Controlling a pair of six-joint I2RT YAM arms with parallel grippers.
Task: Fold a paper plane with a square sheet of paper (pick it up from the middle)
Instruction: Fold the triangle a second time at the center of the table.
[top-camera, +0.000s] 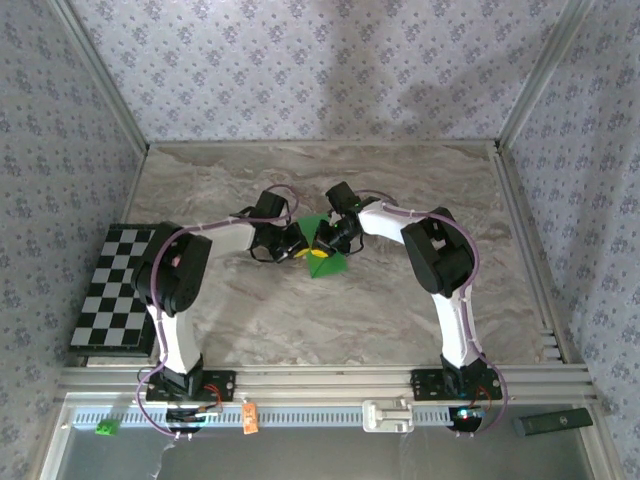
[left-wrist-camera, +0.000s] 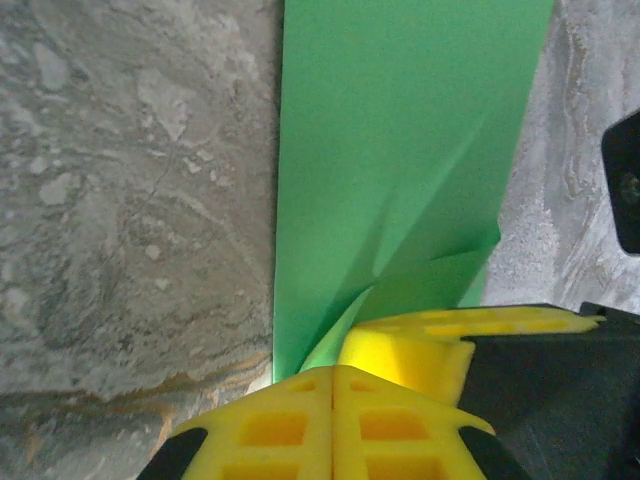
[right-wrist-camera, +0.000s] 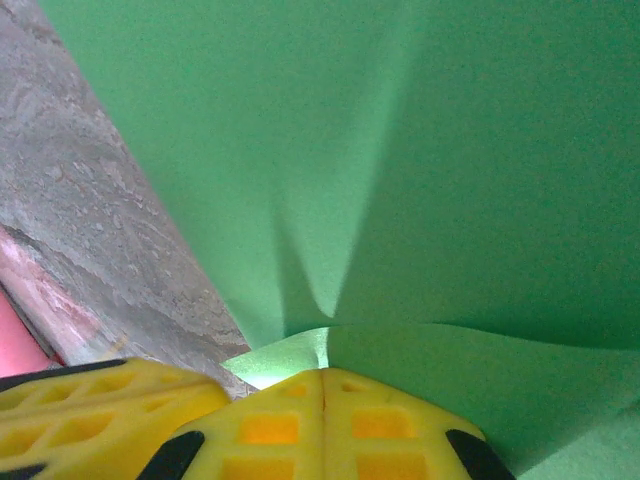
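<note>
The square sheet of paper (top-camera: 327, 265) is bright green and lies at the middle of the marble table, bunched upward between the two grippers. My left gripper (top-camera: 303, 247) comes in from the left and my right gripper (top-camera: 333, 240) from the right, and their tips almost meet. In the left wrist view the yellow jaws of the left gripper (left-wrist-camera: 334, 368) are pressed together on a raised ridge of the paper (left-wrist-camera: 400, 130), with creases fanning out from the tip. The right gripper (right-wrist-camera: 322, 372) is likewise shut on a buckled fold of the paper (right-wrist-camera: 420, 180).
A black-and-white checkered board (top-camera: 115, 285) lies at the table's left edge. On the front rail sit a tiny green cube (top-camera: 105, 428), an orange tag (top-camera: 250, 418), a white clip (top-camera: 388, 415) and a black bar (top-camera: 553, 421). Patterned walls enclose three sides.
</note>
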